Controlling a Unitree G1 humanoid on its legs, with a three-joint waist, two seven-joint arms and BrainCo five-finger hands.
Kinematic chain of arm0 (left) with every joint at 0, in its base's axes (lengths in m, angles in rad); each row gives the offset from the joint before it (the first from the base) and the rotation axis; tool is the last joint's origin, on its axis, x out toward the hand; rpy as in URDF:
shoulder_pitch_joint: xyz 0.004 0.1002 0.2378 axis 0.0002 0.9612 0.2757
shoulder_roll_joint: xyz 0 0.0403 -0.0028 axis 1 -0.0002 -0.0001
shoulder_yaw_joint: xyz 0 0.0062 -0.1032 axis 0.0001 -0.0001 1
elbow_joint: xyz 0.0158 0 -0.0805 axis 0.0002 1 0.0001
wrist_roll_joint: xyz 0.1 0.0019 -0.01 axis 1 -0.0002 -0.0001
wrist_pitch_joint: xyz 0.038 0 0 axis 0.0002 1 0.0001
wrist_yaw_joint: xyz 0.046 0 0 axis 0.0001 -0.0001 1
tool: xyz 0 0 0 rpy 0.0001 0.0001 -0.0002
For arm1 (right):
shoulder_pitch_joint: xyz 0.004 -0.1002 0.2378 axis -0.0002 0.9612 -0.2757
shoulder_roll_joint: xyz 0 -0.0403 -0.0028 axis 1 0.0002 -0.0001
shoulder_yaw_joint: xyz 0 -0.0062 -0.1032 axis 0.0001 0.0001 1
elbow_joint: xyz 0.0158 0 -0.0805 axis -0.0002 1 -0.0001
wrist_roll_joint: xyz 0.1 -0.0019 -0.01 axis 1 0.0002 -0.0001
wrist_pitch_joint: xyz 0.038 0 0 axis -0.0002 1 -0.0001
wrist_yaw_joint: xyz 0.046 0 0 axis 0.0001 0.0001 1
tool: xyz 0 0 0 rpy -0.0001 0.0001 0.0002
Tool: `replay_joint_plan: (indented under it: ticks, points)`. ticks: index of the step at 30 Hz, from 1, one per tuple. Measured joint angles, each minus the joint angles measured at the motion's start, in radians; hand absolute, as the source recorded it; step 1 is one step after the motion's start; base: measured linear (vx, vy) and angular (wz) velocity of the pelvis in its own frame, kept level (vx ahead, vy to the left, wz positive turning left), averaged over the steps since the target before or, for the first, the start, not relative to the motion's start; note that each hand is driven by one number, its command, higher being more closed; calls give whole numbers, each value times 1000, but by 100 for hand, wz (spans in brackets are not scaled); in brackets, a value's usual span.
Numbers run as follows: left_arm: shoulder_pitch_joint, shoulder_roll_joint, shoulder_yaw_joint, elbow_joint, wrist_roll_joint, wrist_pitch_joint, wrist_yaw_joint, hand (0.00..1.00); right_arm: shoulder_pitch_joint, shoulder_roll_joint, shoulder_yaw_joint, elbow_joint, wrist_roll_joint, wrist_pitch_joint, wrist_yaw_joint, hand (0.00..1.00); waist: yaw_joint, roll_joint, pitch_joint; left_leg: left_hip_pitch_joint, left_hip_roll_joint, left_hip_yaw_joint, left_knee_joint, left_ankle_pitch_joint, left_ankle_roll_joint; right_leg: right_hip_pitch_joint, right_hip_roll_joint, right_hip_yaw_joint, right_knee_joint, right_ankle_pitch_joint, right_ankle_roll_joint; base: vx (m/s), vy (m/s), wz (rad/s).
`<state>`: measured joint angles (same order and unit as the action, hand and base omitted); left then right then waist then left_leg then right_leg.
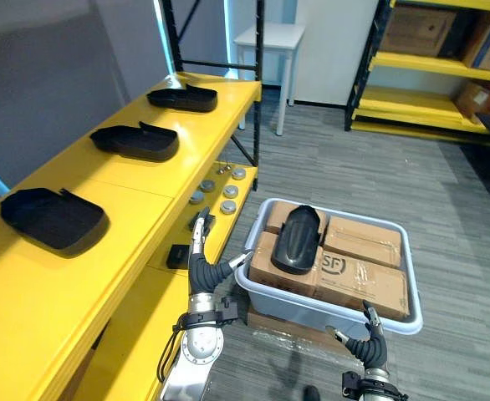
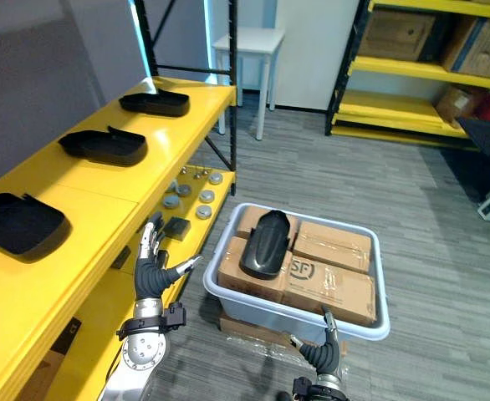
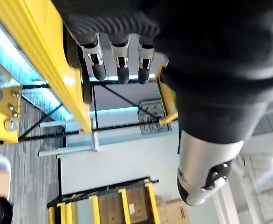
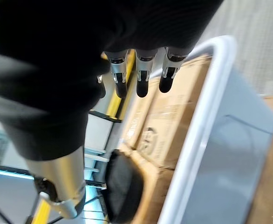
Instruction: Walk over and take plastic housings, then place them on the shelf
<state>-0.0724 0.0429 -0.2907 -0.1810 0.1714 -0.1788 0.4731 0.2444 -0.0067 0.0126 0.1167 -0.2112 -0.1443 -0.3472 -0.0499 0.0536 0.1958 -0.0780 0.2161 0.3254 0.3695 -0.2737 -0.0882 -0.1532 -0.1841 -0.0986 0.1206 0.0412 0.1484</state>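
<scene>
In the left eye view, the left robot hand stands just left of centre, fingers straight and empty. The right robot hand sits at lower right, also open, just before the grey tub. One black housing lies on the cardboard boxes in that tub. Three housings already sit on the yellow shelf along the left. I judge the pickup is the step in hand: the next move calls for reaching over the tub rim and closing round the black housing.

In the right eye view, metal discs lie on the shelf's lower level. Beyond the grey floor stand a white table and yellow racks.

In the left wrist view, straight fingers show beside the shelf edge.

In the right wrist view, straight fingers point over the tub rim toward the black housing.
</scene>
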Motion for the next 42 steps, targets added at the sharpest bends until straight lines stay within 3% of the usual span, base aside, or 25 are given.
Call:
replay_joint_plan:
  ticks: [1,3,5,7,8,9,10,11,12,14,16,17,18,21,26,31,36,42]
  points:
    - [2,-13,-17,3,-11,1,-2,0,-14,-20,9,23,-1,8,6,0,3,18,3,22,12,-5,-40,32,-27,-14,20,-3,39,-22,-16,21,-261,-5]
    - [1,-43,-35,5,-12,1,-5,0,-28,-45,19,35,-14,15,17,0,-1,26,0,72,44,-1,-98,66,-59,-21,60,-20,107,-74,-46,62,-301,-2]
    - [2,-51,-36,15,-16,0,-8,0,-30,-55,43,36,-32,15,20,0,-23,31,-3,72,100,-30,-58,70,-63,-17,97,-57,152,-144,-80,45,-233,17]
    - [8,-51,-37,48,-37,0,-9,0,-32,-62,51,55,-32,15,26,0,-21,32,-2,17,131,-85,73,91,-27,9,114,-76,147,-167,-91,65,-245,16]
    - [31,-52,-43,68,-58,1,-11,0,-32,-74,59,68,-32,15,28,0,-20,42,4,-56,143,-162,226,137,39,49,130,-85,123,-171,-103,112,-289,16]
    - [42,-55,-44,72,-66,2,-15,0,-32,-79,61,68,-32,16,28,0,-18,50,8,-82,147,-194,282,162,53,71,139,-84,107,-164,-115,164,-228,7]
    - [65,-57,-42,78,-72,4,-27,0,-47,-91,67,78,-32,19,25,0,-7,63,13,-147,142,-265,385,187,20,103,151,-71,71,-151,-136,140,-80,-22]
    - [76,-61,-42,88,-72,6,-35,0,-73,-100,67,103,-32,25,20,0,8,66,11,-163,99,-301,397,135,-35,109,148,-46,54,-146,-142,205,16,-57]
    - [90,-56,-48,97,-72,6,-48,0,-122,-99,65,143,-32,40,6,0,31,62,13,-173,22,-331,355,70,-51,113,132,-19,31,-134,-143,125,55,-60]
    - [106,-43,-52,123,-71,6,-67,0,-203,-90,70,214,-34,58,-9,0,45,62,14,-183,-56,-337,174,56,-50,129,123,6,-18,-97,-128,171,93,-48]
    - [116,-37,-50,175,-67,6,-76,0,-271,-81,67,260,-44,76,-33,0,48,70,14,-170,-77,-339,-49,122,-2,139,125,2,-28,-89,-117,228,129,-33]
    - [124,-30,-49,221,-67,7,-82,0,-310,-72,66,279,-55,88,-43,0,66,69,18,-140,-79,-328,-105,243,-3,153,127,11,-36,-88,-105,191,115,-26]
    - [135,-14,-50,252,-56,17,-84,0,-342,-57,65,284,-71,94,-53,0,65,48,26,-122,-98,-325,-141,254,4,156,109,4,-47,-81,-93,186,113,-17]
    - [159,25,-48,318,-15,25,-83,0,-445,-37,52,307,-73,112,-87,0,80,34,50,-121,-132,-322,-179,270,23,151,77,1,-64,-74,-79,129,92,12]
    - [168,48,14,519,20,32,-40,0,-673,-4,-4,392,-73,136,-166,0,141,18,112,-114,-126,-319,-255,313,16,121,84,2,-64,-57,-71,14,0,0]
    - [169,46,88,733,37,48,-19,0,-864,-6,-111,502,-69,153,-228,0,159,-19,197,-152,-122,-339,-303,362,15,71,92,-8,-65,-44,-72,-85,-13,11]
    - [134,56,142,792,11,27,1,0,-1044,-91,-201,706,-27,176,-264,0,189,-22,233,-222,-128,-381,-355,412,20,3,95,-33,-72,-16,-67,-110,34,19]
    - [66,95,165,881,-27,22,0,0,-1257,-189,-208,982,59,177,-255,0,218,-25,246,-290,-120,-416,-377,458,11,-60,109,-54,-72,-15,-67,-73,-5,12]
